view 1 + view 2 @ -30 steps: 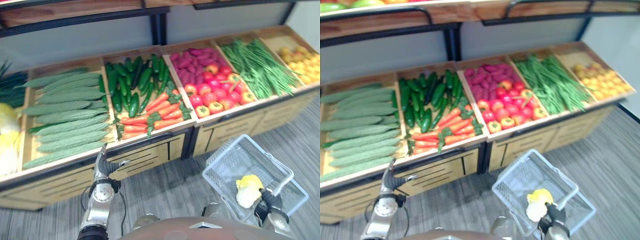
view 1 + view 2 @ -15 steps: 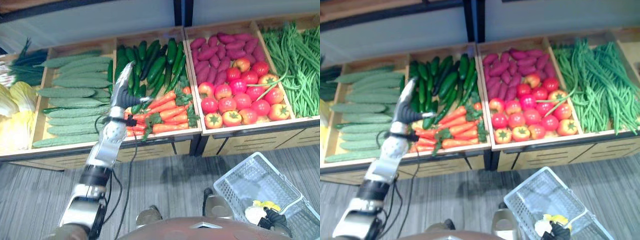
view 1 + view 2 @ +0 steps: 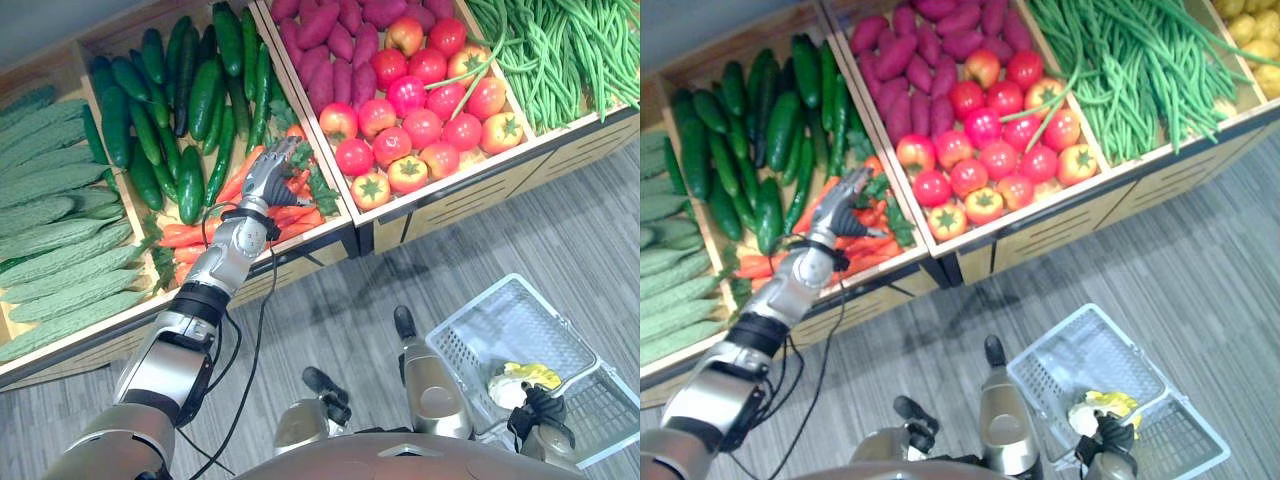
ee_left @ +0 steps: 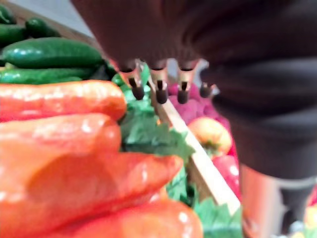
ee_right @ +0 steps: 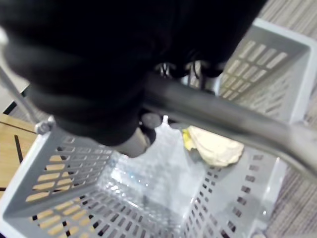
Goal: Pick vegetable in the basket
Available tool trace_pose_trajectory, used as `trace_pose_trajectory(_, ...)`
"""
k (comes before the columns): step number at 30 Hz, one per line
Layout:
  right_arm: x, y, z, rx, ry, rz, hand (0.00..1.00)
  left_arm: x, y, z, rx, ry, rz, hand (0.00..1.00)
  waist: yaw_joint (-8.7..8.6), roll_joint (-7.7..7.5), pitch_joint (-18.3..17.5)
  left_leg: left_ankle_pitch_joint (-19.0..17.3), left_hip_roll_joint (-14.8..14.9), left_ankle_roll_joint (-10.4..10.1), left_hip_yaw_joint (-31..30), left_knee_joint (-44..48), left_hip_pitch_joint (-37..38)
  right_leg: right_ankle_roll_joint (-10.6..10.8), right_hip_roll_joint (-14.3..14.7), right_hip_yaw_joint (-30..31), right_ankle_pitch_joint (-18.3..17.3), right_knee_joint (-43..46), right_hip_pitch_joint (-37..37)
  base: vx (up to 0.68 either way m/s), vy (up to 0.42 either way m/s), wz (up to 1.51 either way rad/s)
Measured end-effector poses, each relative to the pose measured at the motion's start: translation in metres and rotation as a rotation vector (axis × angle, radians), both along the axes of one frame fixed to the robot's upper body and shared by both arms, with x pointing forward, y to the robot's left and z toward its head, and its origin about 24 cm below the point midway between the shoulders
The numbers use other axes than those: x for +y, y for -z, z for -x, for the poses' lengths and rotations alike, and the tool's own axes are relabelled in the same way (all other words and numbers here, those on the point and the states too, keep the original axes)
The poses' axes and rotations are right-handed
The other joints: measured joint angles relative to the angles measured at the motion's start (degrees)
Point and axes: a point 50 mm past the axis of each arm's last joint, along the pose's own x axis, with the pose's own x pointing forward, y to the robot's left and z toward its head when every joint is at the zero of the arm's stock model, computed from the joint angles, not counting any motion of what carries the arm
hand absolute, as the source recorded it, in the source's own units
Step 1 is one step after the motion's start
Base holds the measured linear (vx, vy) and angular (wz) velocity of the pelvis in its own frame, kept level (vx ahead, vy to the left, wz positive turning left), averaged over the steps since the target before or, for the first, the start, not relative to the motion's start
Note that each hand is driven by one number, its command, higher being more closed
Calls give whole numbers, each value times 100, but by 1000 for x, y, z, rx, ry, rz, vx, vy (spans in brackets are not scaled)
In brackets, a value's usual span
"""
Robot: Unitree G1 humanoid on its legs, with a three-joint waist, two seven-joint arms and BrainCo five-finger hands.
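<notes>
- In the lower right of the head views, the right robot hand [image 3: 533,408] is curled round the handle [image 5: 223,116] of a grey mesh basket [image 3: 497,318].
- The basket hangs over the grey striped floor [image 3: 330,320], and a pale white-and-yellow vegetable [image 3: 512,385] lies in its bottom.
- Further up and to the left, the left arm reaches from the lower left corner towards a wooden stand [image 3: 440,205] of produce.
- The left robot hand [image 3: 272,172] is open, its fingers [image 4: 161,94] straight and spread and holding nothing.
- It hovers over the carrots [image 4: 64,148], at the right edge of their heap; whether the tips touch the green carrot leaves [image 4: 148,134] I cannot tell.
- A wooden divider [image 4: 200,166] runs just past the fingertips, between the carrots and the next compartment.
- Red and orange tomatoes [image 3: 425,125] fill the near part of that compartment, right of the hand.
- Dark green cucumbers [image 3: 200,95] lie behind the carrots in the same compartment.
- Pale green ridged gourds [image 3: 50,215] are stacked at the left edge of the frame.
- Purple sweet potatoes [image 3: 325,40] lie behind the tomatoes at the top centre.
- Green beans [image 3: 560,50] fill the upper right corner.
</notes>
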Motion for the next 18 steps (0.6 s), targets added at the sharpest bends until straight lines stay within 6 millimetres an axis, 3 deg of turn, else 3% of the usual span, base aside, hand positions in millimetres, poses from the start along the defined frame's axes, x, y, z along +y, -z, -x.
trace_pose_trajectory(3, 3, -4, -9, -27, -33, 16, 100, 4, 6, -2, 29, -44, -9, 0, 63, -4, 26, -12, 27, 17, 120, 65, -127, -4, 5, 50, 6, 62, -174, -49, -15, -7)
trace_pose_trajectory(4, 2, -5, -11, -33, -34, 19, 100, 3, 4, -4, 25, -50, -2, 100, 95, -14, 57, -14, 40, 19, 162, 100, -140, -6, 5, 63, 13, 66, -184, -31, -19, -7)
trace_pose_trajectory(13, 12, -19, -47, -113, -164, 53, 100, 17, -28, -24, -42, -180, -3, 100, 307, -99, 293, -64, 149, 67, 447, 317, -344, -13, 29, 127, 89, 63, -380, -34, -19, -3)
trace_pose_trajectory(18, 20, -24, -60, -150, -221, 58, 100, 26, -28, -26, -32, -225, -36, 100, 313, -129, 322, -77, 183, 67, 467, 352, -405, -8, 36, 114, 134, -27, -385, 0, 0, 0)
